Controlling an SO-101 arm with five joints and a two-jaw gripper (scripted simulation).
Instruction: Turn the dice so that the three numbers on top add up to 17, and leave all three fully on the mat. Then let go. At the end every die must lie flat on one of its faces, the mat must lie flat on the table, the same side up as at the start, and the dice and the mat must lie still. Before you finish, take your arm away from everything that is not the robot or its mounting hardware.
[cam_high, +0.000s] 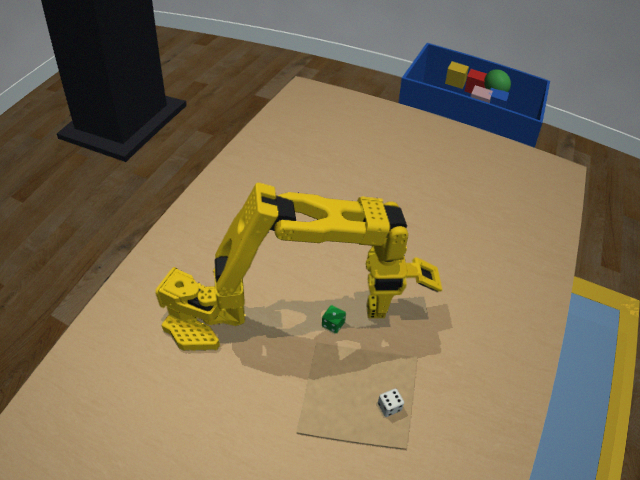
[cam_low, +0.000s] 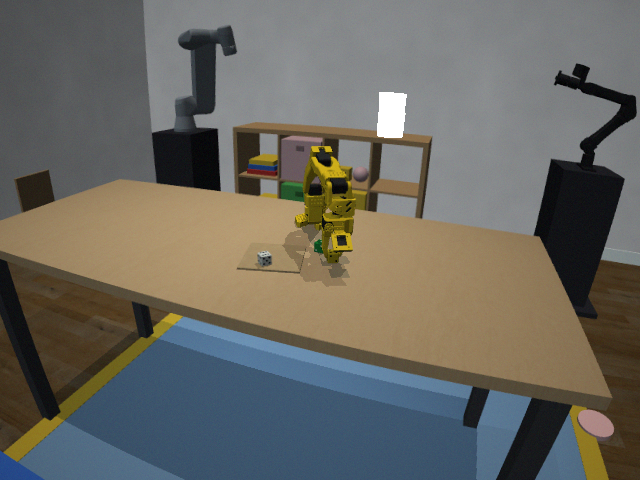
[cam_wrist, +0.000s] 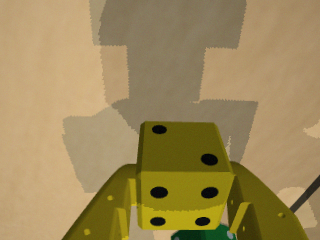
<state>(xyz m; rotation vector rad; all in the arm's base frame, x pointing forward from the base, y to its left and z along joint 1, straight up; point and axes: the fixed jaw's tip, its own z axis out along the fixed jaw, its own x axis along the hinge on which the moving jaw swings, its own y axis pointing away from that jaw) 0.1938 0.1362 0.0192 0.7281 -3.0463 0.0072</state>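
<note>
My gripper (cam_high: 378, 313) (cam_low: 333, 258) (cam_wrist: 183, 172) is shut on a yellow die (cam_wrist: 183, 200), beyond the mat's edge. The die shows two pips on one face and four on the adjoining face nearer the green die. The jaws cover its sides; whether it touches the table I cannot tell. A green die (cam_high: 333, 318) (cam_low: 318, 246) (cam_wrist: 202, 233) sits off the mat, between gripper and arm base, with one pip on top. A white die (cam_high: 390, 401) (cam_low: 264, 258) lies flat on the mat (cam_high: 341, 403) (cam_low: 289, 263), six on top. The mat lies flat.
The arm's base (cam_high: 188, 310) stands on the wooden table (cam_high: 491, 217) (cam_low: 429, 294). A blue bin (cam_high: 470, 111) with toys is beyond the table's far edge in the top view. The arm's shadow crosses the green die and part of the mat.
</note>
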